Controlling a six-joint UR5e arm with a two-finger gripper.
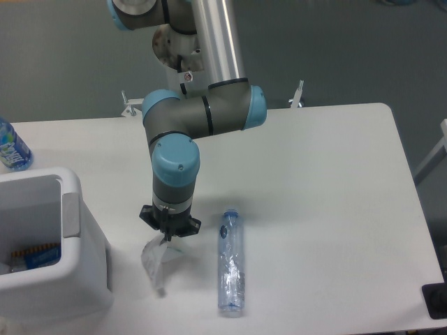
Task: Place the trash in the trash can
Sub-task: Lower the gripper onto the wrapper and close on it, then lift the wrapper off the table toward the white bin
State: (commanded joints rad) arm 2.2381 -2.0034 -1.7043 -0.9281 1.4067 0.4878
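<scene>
My gripper (167,236) had its jaws pinched together on the top edge of the crumpled white wrapper (156,264), which lay on the table (314,181). The clear bottle (231,261) lay just beside it, and the trash can (49,241) stood near.
</scene>
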